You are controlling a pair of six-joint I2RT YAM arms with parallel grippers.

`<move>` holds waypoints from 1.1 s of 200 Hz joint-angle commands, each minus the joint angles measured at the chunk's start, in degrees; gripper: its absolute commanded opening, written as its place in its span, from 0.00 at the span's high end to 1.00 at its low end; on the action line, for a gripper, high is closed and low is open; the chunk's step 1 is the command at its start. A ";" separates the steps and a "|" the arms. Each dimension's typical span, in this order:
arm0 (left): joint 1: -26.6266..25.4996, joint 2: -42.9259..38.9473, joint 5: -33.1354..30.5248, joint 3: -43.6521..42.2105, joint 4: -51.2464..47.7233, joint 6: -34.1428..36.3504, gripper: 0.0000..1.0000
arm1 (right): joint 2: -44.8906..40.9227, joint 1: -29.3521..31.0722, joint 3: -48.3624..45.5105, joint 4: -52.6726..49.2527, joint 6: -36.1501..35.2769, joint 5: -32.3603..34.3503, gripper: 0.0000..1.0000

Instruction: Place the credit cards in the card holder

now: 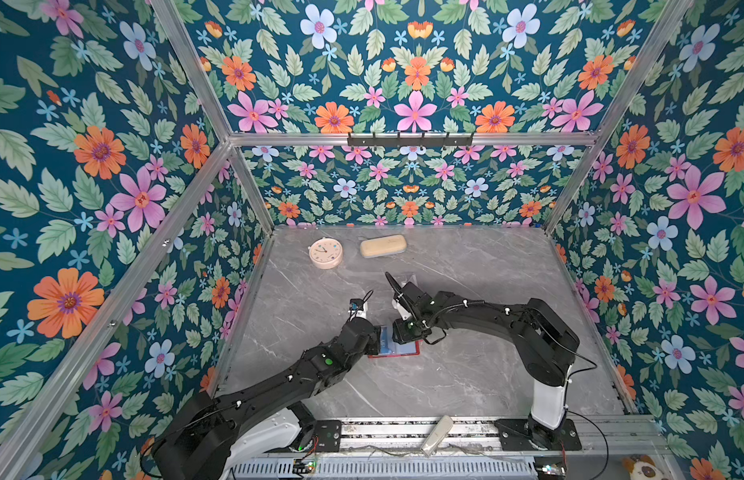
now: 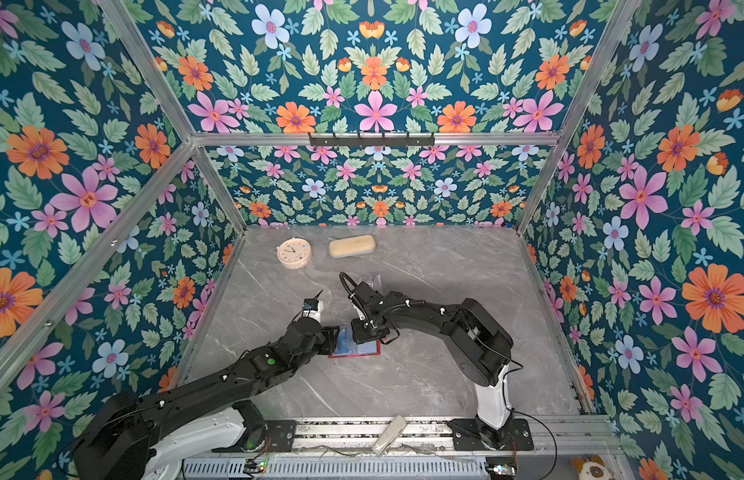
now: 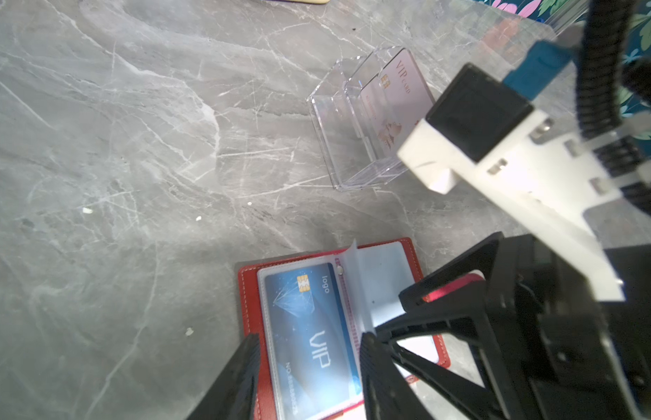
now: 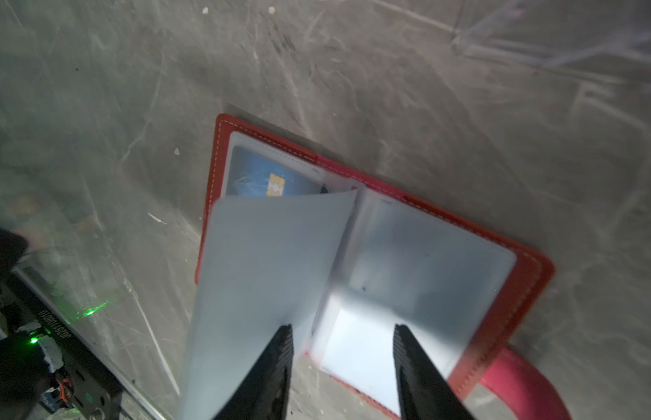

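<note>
Floral walls (image 1: 92,166) enclose a grey marble table (image 1: 466,374) where two black arms meet at the middle. In both top views the left arm (image 1: 279,386) and the right arm (image 1: 507,320) cover most of the red card holder (image 1: 393,354), which lies open and flat between them. Behind it and apart, a clear stand (image 3: 338,145) holds a pale card (image 3: 400,91) upright, and the right arm's wrist hides part of the stand. At the far edge, well apart from the holder, a round clock (image 1: 325,252) and a beige case (image 1: 383,245) lie side by side, and a pale oblong (image 1: 437,435) rests on the front rail. The blue card (image 3: 306,320), lettered VIP, sits inside a clear sleeve on one page of the holder. The left gripper (image 3: 310,338) is spread, with its fingers above that page and not touching it. The right gripper (image 4: 343,327) is spread too, over the facing page, and neither gripper visibly pinches anything. A loose sleeve leaf (image 4: 266,262) curls up against one of its fingers (image 4: 280,363) and screens much of the blue card from the right wrist camera. A red strap (image 4: 524,381) trails from the holder's edge, outside the jaws.
</note>
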 commanded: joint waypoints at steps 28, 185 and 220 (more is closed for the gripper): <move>-0.02 0.73 0.85 -0.45 0.23 1.08 0.54 | 2.42 0.01 0.49 2.42 1.31 -3.64 0.66; -0.02 17.14 10.87 -0.33 11.52 -0.95 0.69 | 1.10 0.05 -2.79 -3.23 3.83 5.55 0.79; -0.02 17.37 11.73 0.65 10.80 -0.77 0.69 | -0.24 0.06 -3.94 -3.96 4.04 6.82 0.79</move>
